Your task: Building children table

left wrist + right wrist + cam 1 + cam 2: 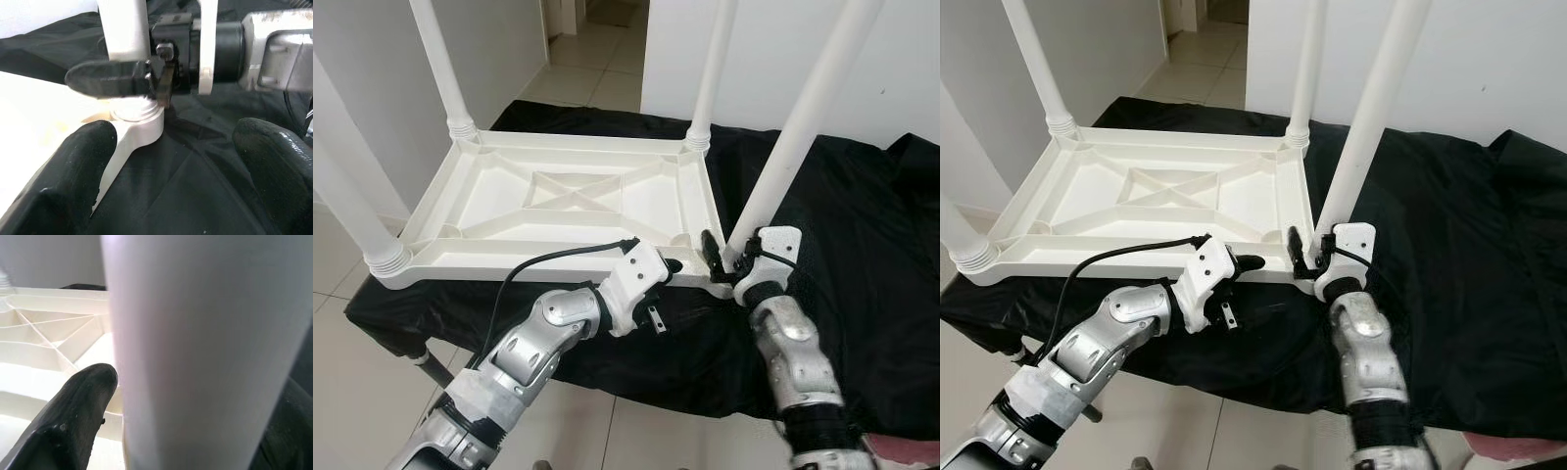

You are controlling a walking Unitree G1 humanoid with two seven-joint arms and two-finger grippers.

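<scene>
A white plastic children's table [509, 266] lies upside down on a black cloth [862, 245], with its legs pointing up. My right gripper [732, 257] is open around the near right leg [803, 117] just above its corner socket. In the right wrist view that leg [205, 347] stands between the black fingers [83, 396]. My left gripper [664, 292] is open at the table's front edge, just left of that corner and holding nothing. In the left wrist view its fingers [83, 161] are spread wide, facing the socket [137, 122] and the right gripper's finger.
Three other legs stand upright: far left [440, 69], far right [713, 69] and near left [347, 196]. The cloth-covered surface ends just in front of me over a tiled floor [352, 411]. White walls and a doorway [597, 39] lie behind.
</scene>
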